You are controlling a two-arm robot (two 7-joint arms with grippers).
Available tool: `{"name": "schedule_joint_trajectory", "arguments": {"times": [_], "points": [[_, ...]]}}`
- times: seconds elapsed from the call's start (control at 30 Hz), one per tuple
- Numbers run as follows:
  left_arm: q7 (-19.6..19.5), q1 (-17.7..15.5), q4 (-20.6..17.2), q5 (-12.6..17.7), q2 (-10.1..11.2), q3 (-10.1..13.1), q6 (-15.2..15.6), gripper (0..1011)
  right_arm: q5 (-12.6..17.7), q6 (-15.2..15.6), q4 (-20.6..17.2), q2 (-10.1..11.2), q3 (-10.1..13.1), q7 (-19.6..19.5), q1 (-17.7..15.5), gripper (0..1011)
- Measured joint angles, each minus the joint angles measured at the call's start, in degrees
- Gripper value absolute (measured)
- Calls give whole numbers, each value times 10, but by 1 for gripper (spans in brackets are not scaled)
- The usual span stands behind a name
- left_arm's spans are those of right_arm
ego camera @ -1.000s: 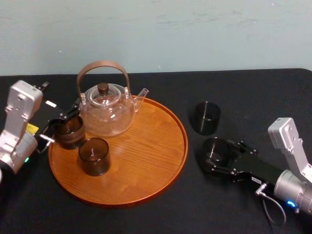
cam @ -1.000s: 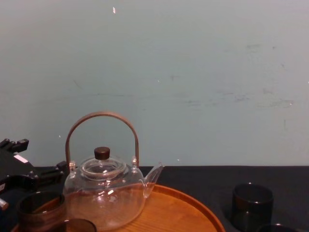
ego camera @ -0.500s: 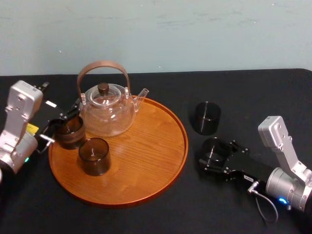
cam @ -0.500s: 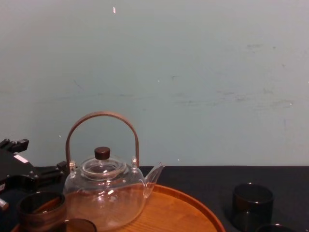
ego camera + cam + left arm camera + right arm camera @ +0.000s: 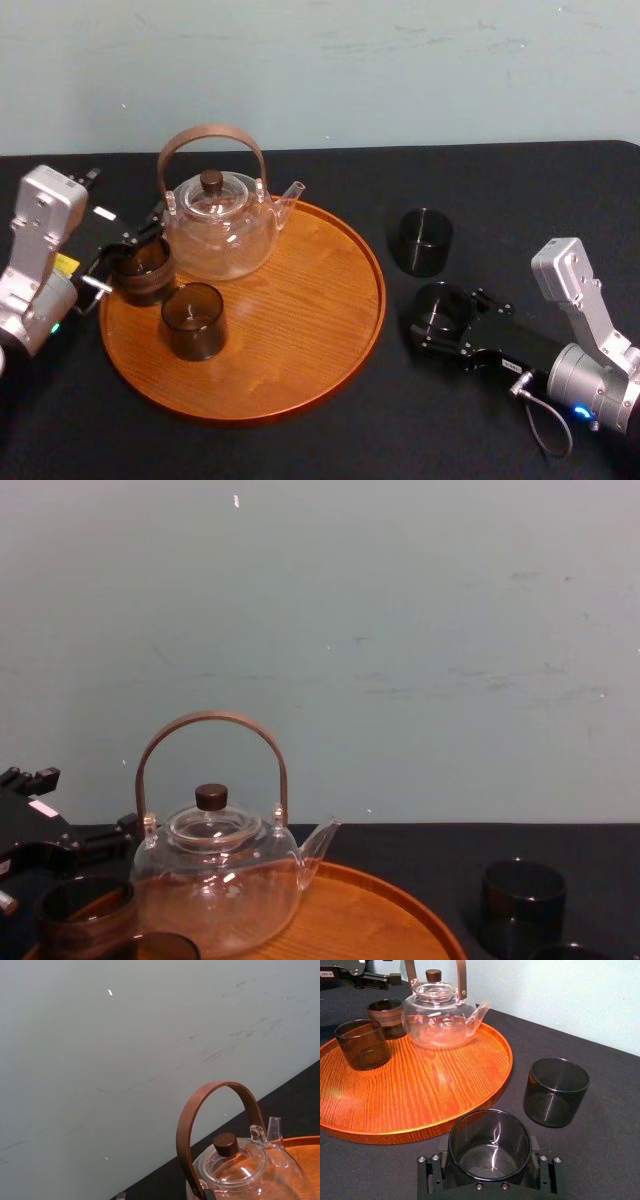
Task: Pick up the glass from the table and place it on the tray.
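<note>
Our right end effector [image 5: 440,315] clamping the glass [image 5: 490,1142] (on the tabletop [image 5: 500,200], beside the tray [image 5: 300,370]), left end effector [image 5: 128,255] at the tray's rim, grip we cannot tell

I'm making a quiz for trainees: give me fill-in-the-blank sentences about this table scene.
On the tray stands a clear ___ with a curved handle.
Right of it, the table holds ___ dark glasses.
The right gripper sits around the ___ one.
The left gripper is at the tray's ___ edge.
Missing: teapot; two; nearer; left.
</note>
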Motion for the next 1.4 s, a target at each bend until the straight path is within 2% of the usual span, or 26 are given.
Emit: {"name": "schedule_joint_trajectory", "arguments": {"times": [0.13, 0.6, 0.73, 1.03, 1.23, 1.4], "points": [[0, 0, 0, 0, 0, 0, 0, 1001, 0, 0, 0, 0, 0, 0, 0, 904], [0, 0, 0, 0, 0, 0, 0, 1001, 1, -2, -1, 1, 1, 1, -1, 904], [0, 0, 0, 0, 0, 0, 0, 1001, -1, -13, -11, 5, 0, 8, 4, 904], [0, 0, 0, 0, 0, 0, 0, 1001, 2, -17, -62, 17, 1, 22, 5, 904], [0, 0, 0, 0, 0, 0, 0, 1001, 1, -15, -85, 18, -17, 34, 14, 904], [0, 0, 0, 0, 0, 0, 0, 1001, -5, -11, -89, 9, -40, 42, 33, 904]]}}
